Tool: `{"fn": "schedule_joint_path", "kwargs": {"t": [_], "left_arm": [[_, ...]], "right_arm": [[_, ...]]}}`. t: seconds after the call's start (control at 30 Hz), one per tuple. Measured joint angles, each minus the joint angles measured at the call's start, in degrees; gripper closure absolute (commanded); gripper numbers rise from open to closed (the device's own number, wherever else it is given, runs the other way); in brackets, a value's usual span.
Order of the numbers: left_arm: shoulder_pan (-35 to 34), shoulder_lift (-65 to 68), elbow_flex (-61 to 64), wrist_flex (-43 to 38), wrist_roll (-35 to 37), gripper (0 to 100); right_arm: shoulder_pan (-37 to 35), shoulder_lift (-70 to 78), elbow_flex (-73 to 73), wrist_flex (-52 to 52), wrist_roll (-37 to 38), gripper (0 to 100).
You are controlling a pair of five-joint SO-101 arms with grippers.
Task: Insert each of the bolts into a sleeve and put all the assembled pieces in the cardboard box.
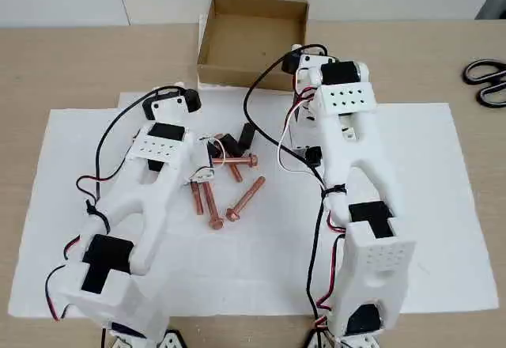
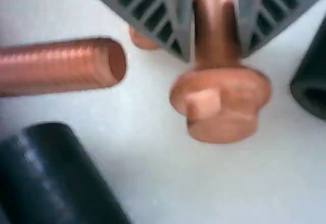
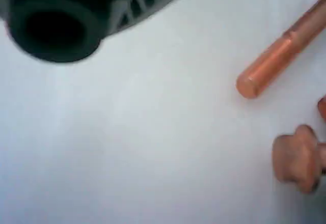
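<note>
Several copper bolts [image 1: 245, 198] lie on the white paper between the two arms. My left gripper [image 2: 214, 30] is down among them, shut on the shank of one bolt [image 2: 219, 104] whose flanged head sticks out past the fingers [image 2: 153, 10]. Beside it are another bolt's threaded end [image 2: 61, 68] and a black sleeve [image 2: 51, 178]. In the high view the left gripper [image 1: 207, 166] is at the pile's left edge. My right gripper [image 1: 312, 154] is low over the paper to the right of the pile, shut on a black sleeve [image 3: 56, 25] with its bore showing. The cardboard box [image 1: 253, 39] stands open at the back.
Two more black sleeves [image 1: 247, 136] lie just behind the bolts. White paper [image 1: 411, 166] covers the table's middle. Scissors [image 1: 486, 79] rest at the far right edge. A bolt tip [image 3: 280, 56] and a bolt head [image 3: 298, 155] lie close to the right gripper.
</note>
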Motion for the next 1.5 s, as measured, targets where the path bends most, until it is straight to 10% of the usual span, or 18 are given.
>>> {"fn": "schedule_joint_path", "kwargs": {"t": [1.5], "left_arm": [[0.0, 3.9, -6.9, 6.3, 0.0, 100]], "right_arm": [[0.0, 0.0, 0.0, 0.0, 0.0, 99.5]]}}
